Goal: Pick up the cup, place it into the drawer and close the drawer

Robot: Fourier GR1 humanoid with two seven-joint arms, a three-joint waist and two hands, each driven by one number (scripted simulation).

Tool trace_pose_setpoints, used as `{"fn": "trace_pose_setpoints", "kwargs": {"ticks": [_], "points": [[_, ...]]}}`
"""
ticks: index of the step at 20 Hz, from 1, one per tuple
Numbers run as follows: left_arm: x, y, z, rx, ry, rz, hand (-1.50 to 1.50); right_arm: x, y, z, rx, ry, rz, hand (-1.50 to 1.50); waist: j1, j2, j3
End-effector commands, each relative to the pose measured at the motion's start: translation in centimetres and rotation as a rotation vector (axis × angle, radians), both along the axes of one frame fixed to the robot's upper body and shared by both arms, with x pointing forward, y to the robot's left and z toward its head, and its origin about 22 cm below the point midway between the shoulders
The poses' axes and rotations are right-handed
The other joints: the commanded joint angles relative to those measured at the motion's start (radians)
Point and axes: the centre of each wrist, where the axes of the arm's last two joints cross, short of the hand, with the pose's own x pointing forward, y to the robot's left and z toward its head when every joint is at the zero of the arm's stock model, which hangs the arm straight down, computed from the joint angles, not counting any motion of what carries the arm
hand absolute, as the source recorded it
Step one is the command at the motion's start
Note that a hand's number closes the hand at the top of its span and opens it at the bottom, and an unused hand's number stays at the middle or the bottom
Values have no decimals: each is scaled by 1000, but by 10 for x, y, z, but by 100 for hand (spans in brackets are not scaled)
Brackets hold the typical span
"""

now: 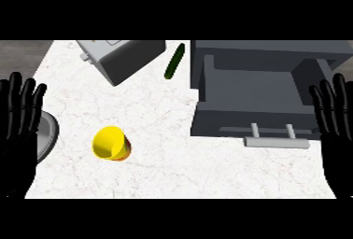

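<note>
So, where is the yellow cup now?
The yellow cup stands on the white marble counter, left of centre in the head view, between the grey plate and the open grey drawer.

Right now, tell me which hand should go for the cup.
Left, probably. The cup stands on the counter's left side, nearer the open left hand. The right hand, also open, rests at the far right edge, beyond the open drawer.

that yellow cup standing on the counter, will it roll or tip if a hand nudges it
The yellow cup seems to stand upright, mouth up, so a nudge would probably slide it or tip it over. It looks rigid and thin-walled, likely light. Its smooth surface may slip.
</note>
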Motion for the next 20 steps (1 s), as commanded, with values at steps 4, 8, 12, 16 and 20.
{"fn": "trace_pose_setpoints", "kwargs": {"ticks": [4, 8, 12, 16, 20], "points": [[2, -21, -8, -20, -18, 156, -150, 5, 7, 11, -41, 28, 52, -150, -24, -9, 34], [6, -53, -19, -238, 103, 193, -150, -3, 16, 1, 41, 104, 167, -150, -35, -8, 33], [-1, -82, -33, -224, 83, 193, -150, 19, 5, -4, 40, 118, 127, -150, -24, -8, 34], [4, -87, -12, -247, 78, 184, -150, 5, 18, 2, 19, 103, 131, -150, -25, -10, 34], [22, -84, -27, -248, 97, 209, -150, 10, 16, -3, 34, 98, 136, -150, -25, -9, 34]]}}
